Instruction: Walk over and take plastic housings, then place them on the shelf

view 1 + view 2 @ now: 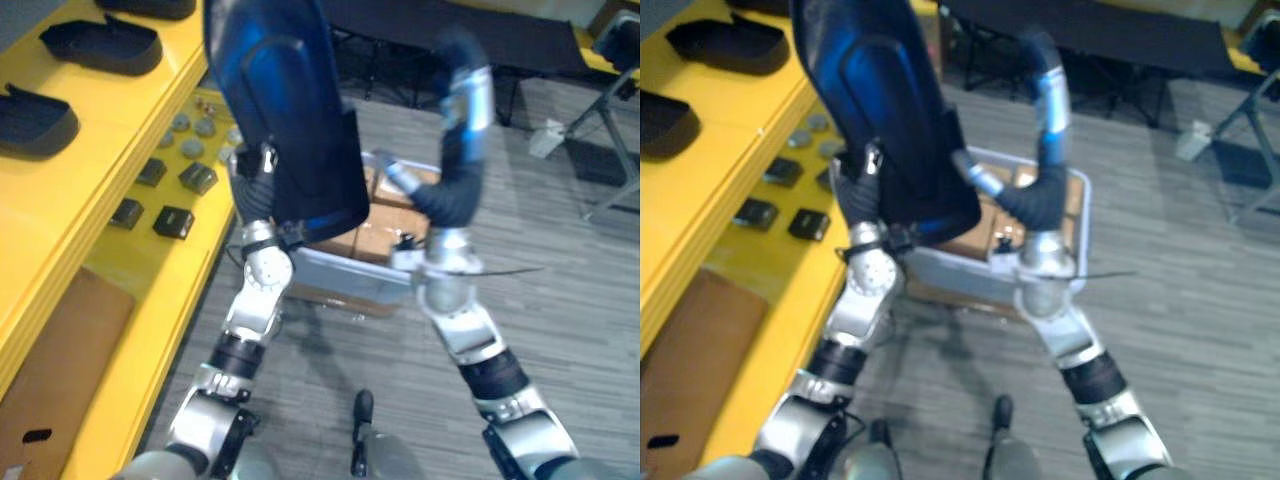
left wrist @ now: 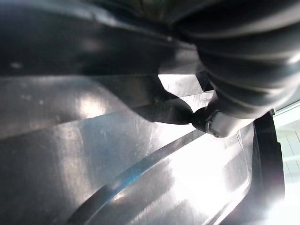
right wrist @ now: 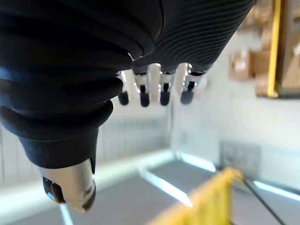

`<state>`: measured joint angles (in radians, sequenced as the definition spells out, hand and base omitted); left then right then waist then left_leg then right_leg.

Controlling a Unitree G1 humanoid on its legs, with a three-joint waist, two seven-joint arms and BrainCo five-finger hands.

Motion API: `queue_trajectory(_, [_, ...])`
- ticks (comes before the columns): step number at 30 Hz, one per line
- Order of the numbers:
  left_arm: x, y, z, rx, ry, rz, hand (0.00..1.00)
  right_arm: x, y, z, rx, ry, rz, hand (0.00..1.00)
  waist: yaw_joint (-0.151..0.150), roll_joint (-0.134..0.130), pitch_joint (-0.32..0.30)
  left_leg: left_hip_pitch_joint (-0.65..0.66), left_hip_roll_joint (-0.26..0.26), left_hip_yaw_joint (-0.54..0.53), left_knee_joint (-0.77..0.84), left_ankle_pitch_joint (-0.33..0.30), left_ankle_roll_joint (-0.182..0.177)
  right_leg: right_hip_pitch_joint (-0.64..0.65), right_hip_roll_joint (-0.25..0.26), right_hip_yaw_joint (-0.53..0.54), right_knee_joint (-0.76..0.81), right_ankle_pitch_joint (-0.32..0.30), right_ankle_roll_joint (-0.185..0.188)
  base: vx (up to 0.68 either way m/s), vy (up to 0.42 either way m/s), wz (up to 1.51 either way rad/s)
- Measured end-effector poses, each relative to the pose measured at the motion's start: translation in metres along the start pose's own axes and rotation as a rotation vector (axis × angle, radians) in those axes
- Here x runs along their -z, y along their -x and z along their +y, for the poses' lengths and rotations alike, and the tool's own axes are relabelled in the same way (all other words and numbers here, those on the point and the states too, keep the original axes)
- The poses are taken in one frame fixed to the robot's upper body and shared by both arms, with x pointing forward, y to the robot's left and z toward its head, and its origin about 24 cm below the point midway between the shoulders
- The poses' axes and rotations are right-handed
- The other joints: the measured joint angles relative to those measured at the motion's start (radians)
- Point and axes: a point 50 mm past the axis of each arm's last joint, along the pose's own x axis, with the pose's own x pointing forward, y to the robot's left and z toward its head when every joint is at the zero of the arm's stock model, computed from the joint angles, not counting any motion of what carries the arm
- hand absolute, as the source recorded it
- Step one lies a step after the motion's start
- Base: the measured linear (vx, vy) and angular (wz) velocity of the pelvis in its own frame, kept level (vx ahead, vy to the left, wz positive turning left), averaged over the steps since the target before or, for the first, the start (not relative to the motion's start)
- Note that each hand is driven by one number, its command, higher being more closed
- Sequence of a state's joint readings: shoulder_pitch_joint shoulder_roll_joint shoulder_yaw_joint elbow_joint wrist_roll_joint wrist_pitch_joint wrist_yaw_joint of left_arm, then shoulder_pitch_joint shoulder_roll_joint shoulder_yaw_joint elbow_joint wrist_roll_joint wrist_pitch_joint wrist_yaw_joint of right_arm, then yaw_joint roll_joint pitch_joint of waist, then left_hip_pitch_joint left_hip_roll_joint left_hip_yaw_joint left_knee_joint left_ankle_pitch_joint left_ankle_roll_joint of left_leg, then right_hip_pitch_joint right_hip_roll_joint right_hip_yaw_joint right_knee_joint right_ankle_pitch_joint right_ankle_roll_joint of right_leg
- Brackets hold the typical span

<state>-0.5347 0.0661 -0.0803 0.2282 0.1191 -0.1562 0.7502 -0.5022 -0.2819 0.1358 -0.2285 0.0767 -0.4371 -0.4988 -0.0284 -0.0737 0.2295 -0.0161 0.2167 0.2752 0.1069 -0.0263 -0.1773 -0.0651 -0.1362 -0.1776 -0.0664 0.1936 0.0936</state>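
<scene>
Presently held: one plastic housing [image 1: 285,110], aloft. Step judged: carrying it across for placing.

Left eye view.
- Position: the housing stands roughly upright at the left hand [image 1: 252,170], just beside the yellow shelf [image 1: 60,220]. A grey bin [image 1: 340,275] shows on the floor past it.
- Grip: cannot tell for that hand, which is tucked behind the housing's lower edge.
- Handling advice: swing the piece left over the top tier and clear the shelf's lip before lowering. Lay it flat in line with the shelved housings [image 1: 100,45], not onto the small black parts [image 1: 172,220] of the lower tier.
- Risk: a broad shell borne low down will likely sway, so move slowly and steady it with the other hand.

Right eye view.
- The right hand [image 1: 1040,205] is raised just beside the housing's right edge. Whether they touch cannot be told.

Left wrist view.
- The housing's surface is dark, glossy moulded plastic. It is smooth, with one long curved ridge and bright highlights.

Right wrist view.
- The right hand's fingers [image 3: 143,91] are loose and released, grasping nothing.
</scene>
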Motion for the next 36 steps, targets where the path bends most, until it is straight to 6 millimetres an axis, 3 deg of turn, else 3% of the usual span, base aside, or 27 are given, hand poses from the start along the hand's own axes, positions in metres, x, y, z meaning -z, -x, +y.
queue_trajectory(3, [0.011,0.003,0.019,-0.096,-0.074,0.022,1.00,-0.004,0.001,-0.026,0.119,-0.050,0.027,0.00,-0.014,0.000,-0.014,0.010,0.000,0.009,-0.006,0.000,0.000,0.000,0.001,0.009,0.000,-0.002,0.003,-0.01,0.010,-0.09])
queue_trajectory(6, [0.026,0.014,0.038,-0.164,-0.114,0.075,1.00,0.001,0.021,-0.068,0.276,-0.003,0.123,0.00,-0.017,0.004,-0.040,0.019,-0.002,0.019,-0.018,0.000,0.000,0.000,0.001,0.016,0.000,-0.006,0.009,0.00,0.013,-0.07])
queue_trajectory(8, [0.040,0.026,0.060,-0.230,-0.128,0.128,1.00,0.007,0.052,-0.112,0.440,0.025,0.264,0.00,-0.021,0.011,-0.063,0.037,-0.004,0.036,-0.038,0.001,-0.002,-0.001,0.002,0.028,0.000,-0.012,0.016,0.03,0.012,-0.13])
queue_trajectory(9, [0.043,0.029,0.066,-0.254,-0.128,0.139,1.00,0.009,0.062,-0.124,0.478,0.040,0.306,0.00,-0.026,0.013,-0.069,0.038,-0.005,0.037,-0.040,0.001,-0.002,-0.001,0.001,0.030,0.000,-0.013,0.017,0.04,0.017,-0.10])
queue_trajectory(10, [0.047,0.036,0.079,-0.299,-0.106,0.160,1.00,0.015,0.086,-0.143,0.539,0.082,0.406,0.00,-0.041,0.017,-0.076,0.043,-0.008,0.039,-0.047,0.001,-0.002,-0.001,0.000,0.038,0.000,-0.014,0.018,0.04,0.020,-0.11])
queue_trajectory(12, [0.048,0.044,0.092,-0.335,-0.067,0.163,1.00,0.019,0.130,-0.164,0.605,0.132,0.571,0.00,-0.045,0.022,-0.079,0.050,-0.011,0.053,-0.056,0.000,-0.003,-0.002,0.000,0.047,0.000,-0.016,0.021,0.03,0.019,-0.14])
queue_trajectory(13, [0.047,0.049,0.097,-0.337,-0.029,0.160,1.00,0.020,0.161,-0.173,0.635,0.125,0.682,0.00,-0.052,0.025,-0.081,0.052,-0.013,0.054,-0.062,-0.001,-0.003,-0.002,-0.001,0.048,0.000,-0.019,0.023,0.01,0.012,-0.04])
queue_trajectory(16, [0.041,0.060,0.108,-0.319,0.036,0.138,1.00,0.020,0.218,-0.178,0.705,0.090,0.866,0.00,-0.069,0.028,-0.079,0.047,-0.011,0.056,-0.041,-0.019,-0.002,-0.008,-0.004,0.055,0.017,-0.035,0.032,0.01,0.015,-0.03])
queue_trajectory(18, [0.042,0.071,0.112,-0.307,0.052,0.155,1.00,0.018,0.240,-0.180,0.720,0.093,0.938,0.00,-0.068,0.035,-0.076,0.030,0.002,0.049,0.026,-0.056,-0.001,-0.019,-0.004,0.061,0.069,-0.066,0.032,0.00,0.043,-0.03])
queue_trajectory(20, [0.044,0.082,0.117,-0.303,0.080,0.193,1.00,0.014,0.255,-0.180,0.719,0.090,0.983,0.00,-0.066,0.048,-0.068,0.017,0.013,0.034,0.094,-0.098,0.001,-0.023,-0.007,0.060,0.128,-0.098,0.034,0.00,0.060,0.07])
queue_trajectory(24, [0.036,0.091,0.133,-0.328,0.120,0.192,1.00,0.017,0.259,-0.168,0.662,0.039,0.998,0.00,-0.049,0.054,-0.065,0.016,-0.004,0.005,0.117,-0.119,0.013,-0.008,-0.034,0.042,0.157,-0.120,0.046,0.00,0.070,0.17])
queue_trajectory(28, [0.019,0.090,0.144,-0.360,0.108,0.122,1.00,0.028,0.243,-0.147,0.542,-0.029,0.979,0.00,-0.012,0.064,-0.060,0.012,-0.025,-0.058,0.117,-0.120,0.016,0.037,-0.057,-0.020,0.156,-0.139,0.056,0.01,0.032,0.50])
queue_trajectory(29, [0.010,0.090,0.151,-0.379,0.073,0.089,1.00,0.036,0.234,-0.135,0.475,-0.070,0.970,0.00,0.000,0.069,-0.057,0.010,-0.035,-0.089,0.117,-0.119,0.017,0.064,-0.070,-0.060,0.155,-0.149,0.058,0.03,0.014,0.94])
queue_trajectory(33, [-0.020,0.090,0.191,-0.489,-0.080,-0.045,1.00,0.066,0.206,-0.079,0.246,-0.209,0.974,0.00,0.095,0.087,-0.062,-0.056,-0.068,-0.228,0.128,-0.108,0.028,0.118,-0.092,-0.200,0.138,-0.160,0.068,0.05,0.004,1.05])
queue_trajectory(36, [-0.032,0.101,0.234,-0.614,-0.236,-0.078,1.00,0.091,0.190,-0.039,0.086,-0.275,0.990,0.00,0.196,0.088,-0.062,-0.060,-0.088,-0.302,0.129,-0.100,0.030,0.180,-0.091,-0.284,0.103,-0.160,0.068,0.08,0.000,0.70])
